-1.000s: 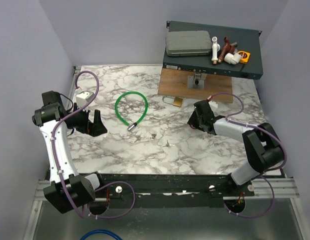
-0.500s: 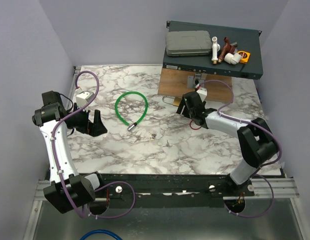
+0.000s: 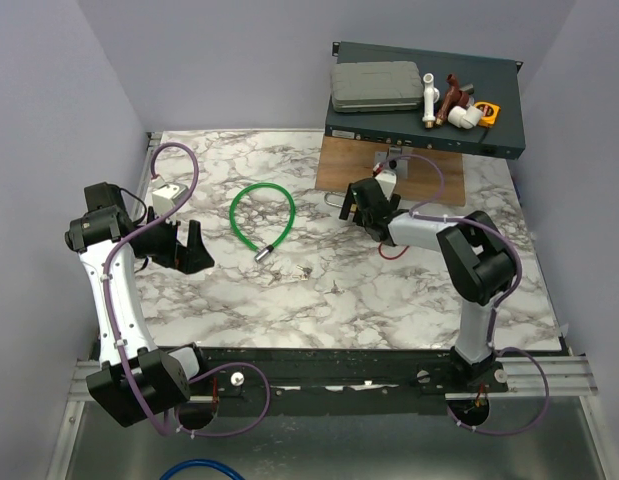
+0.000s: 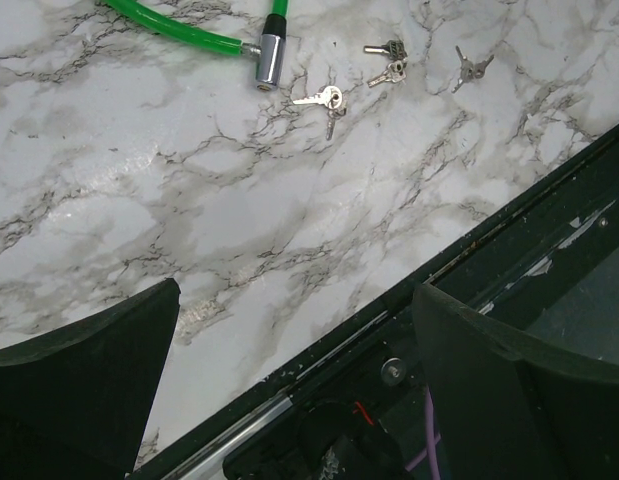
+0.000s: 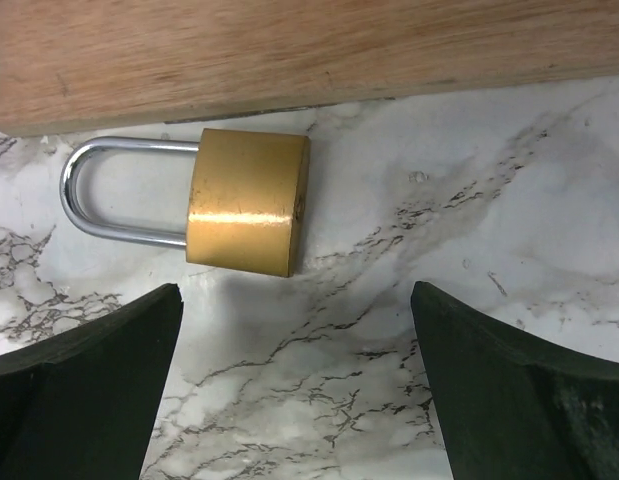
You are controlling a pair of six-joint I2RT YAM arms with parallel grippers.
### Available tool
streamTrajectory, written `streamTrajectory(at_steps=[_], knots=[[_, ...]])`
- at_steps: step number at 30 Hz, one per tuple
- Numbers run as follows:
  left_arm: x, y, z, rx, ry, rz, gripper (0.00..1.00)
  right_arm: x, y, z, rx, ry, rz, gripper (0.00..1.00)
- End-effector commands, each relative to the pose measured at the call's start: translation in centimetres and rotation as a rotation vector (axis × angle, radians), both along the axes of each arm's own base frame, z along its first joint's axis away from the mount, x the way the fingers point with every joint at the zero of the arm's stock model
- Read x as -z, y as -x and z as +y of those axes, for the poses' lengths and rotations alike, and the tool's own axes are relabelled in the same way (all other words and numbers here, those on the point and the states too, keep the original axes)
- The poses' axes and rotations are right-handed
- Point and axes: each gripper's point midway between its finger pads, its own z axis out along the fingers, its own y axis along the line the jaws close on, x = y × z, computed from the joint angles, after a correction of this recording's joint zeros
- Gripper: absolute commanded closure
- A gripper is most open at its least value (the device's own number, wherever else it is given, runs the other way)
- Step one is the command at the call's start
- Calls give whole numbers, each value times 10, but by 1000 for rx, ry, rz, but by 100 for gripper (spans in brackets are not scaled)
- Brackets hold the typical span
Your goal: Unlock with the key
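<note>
You've got the right claw (image 5: 294, 298) spread wide and pinching nothing. The padlock (image 5: 247, 202) lies flat on the marble (image 5: 469, 250) just ahead of it, in line with the gap and touching neither finger. In the wrist view the shackle points left and both legs run into the body. The board (image 5: 289, 50) edge is just beyond the padlock.

The left claw (image 4: 296, 290) is also spread and empty, over the near-left marble and well apart from the padlock. Its camera shows you three small lots of silver keys (image 4: 324, 98) loose on the marble, near the metal end of the green cable (image 4: 179, 25).

In the top view, a thin red cord (image 3: 387, 253) lies on the marble just beside the right forearm. The key on it is too small to make out, so you can't confirm it from here.
</note>
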Motion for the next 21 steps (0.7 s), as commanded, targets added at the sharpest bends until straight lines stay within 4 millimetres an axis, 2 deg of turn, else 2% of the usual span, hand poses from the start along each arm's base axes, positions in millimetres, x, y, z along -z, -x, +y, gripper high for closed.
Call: streamTrajectory(at_steps=[1,7,12,16,21], knots=[[6,2,3,8,-16,3,1,-10,-18,5,21,-2,-77,1],[11,1,4,8,-17,12,1,-2,-32,11,34,5,-68,2],[12,0,5,9,-18,12,1,19,-45,6,85,113,8,4],[11,-1,6,9,-22,14,1,30,-39,6,86,177,42,7],[12,-2,8,8,-33,15,1,41,-15,7,56,217,57,15]])
